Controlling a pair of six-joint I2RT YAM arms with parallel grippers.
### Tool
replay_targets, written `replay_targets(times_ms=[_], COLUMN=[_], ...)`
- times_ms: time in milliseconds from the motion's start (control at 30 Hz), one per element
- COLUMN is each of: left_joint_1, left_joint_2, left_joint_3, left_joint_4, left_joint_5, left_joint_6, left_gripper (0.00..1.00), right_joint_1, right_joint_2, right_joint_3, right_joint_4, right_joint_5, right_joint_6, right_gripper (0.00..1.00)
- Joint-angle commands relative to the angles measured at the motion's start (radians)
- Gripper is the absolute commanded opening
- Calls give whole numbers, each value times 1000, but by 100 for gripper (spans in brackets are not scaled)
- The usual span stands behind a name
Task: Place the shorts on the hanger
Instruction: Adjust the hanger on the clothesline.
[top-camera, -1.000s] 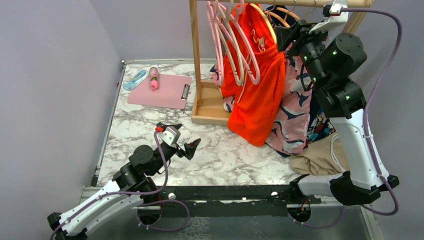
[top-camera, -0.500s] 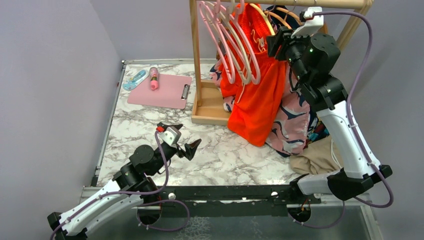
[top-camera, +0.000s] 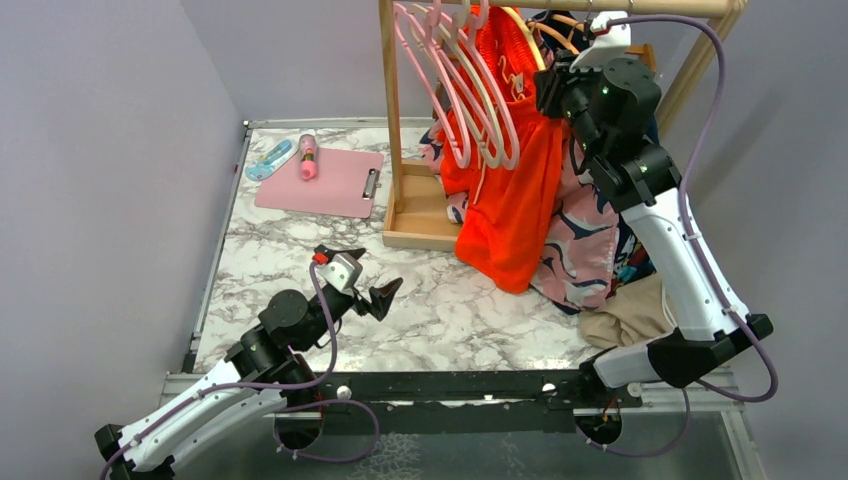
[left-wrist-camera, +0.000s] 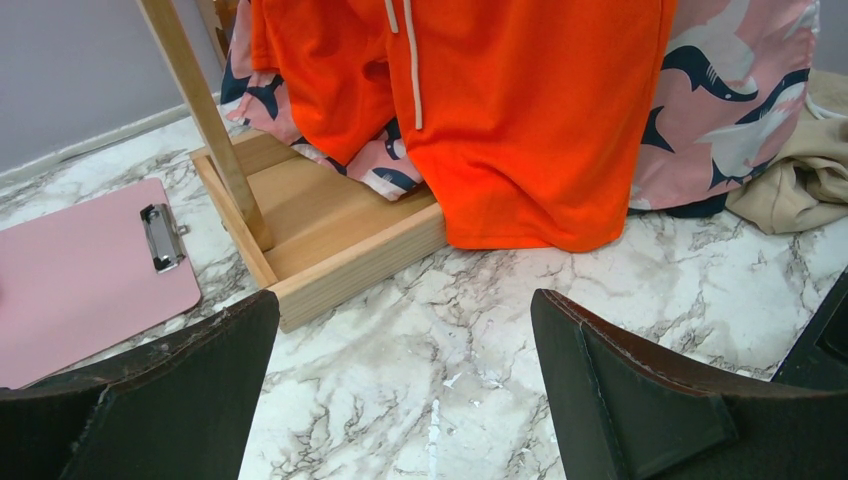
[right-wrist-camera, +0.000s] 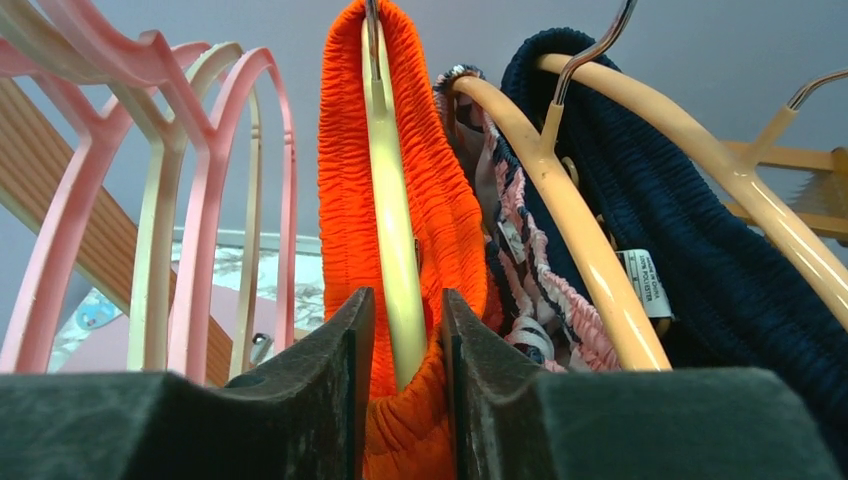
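Shorts (top-camera: 510, 200): hung upper centre of the top view on the wooden rack (top-camera: 392, 120). Legs drop to the rack's base and the marble desk (top-camera: 450, 310).
Right wrist view: ribbed elastic waistband looped over the pale-yellow hanger (right-wrist-camera: 395, 250), centre frame. Pink hangers (right-wrist-camera: 200, 200) crowd the left, an orange hanger (right-wrist-camera: 570, 220) the right.

Right claw (right-wrist-camera: 408, 300): jaws drawn in narrow on either side of the hanger bar, orange cloth between. Whether the pads actually bite, I cannot tell.
Left claw (left-wrist-camera: 405, 310): released, spread wide, low over the desk at lower left of the top view, well apart from the rack.

Handling, as judged:
- Fabric looks light, soft and limp, with no stiffness to push against.
- Best purchase is probably the gathered waistband, which is thick and ridged.
- Hanger looks thin, smooth and rigid, and is likely to swing on its hook, so steady it near the top.
- The white drawstring (left-wrist-camera: 412, 60) dangles and may snag.
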Motion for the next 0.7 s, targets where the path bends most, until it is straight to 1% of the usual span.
replay_targets(times_ms=[0,67,133,200,333,667], left_joint_1=[2,2,2,2,2,2], left_joint_2=[-7,-5,-5,-6,-6,5], left_joint_3=[-1,-1,-1,-1,-1,-3], left_joint_4=[19,19,18,19,18,21], left_joint_5=[20,21,21,19,20,19], left_joint_6=[7,8,7,7,6,6], left_gripper=[99,99,99,99,99,99], right_joint_1=[-5,-5,-5,-5,-5,-5], right_joint_2=[15,21,21,15,-6,-85], right_joint_3=[55,73,89,99,104,42], right_joint_4=[-63,-83,-96,-107,-123,-94], right_joint_5=[-27,-41,-42,-30,10,143], right_joint_6=[38,49,60,67,56,3], right_gripper=[26,18,8,2,1,1])
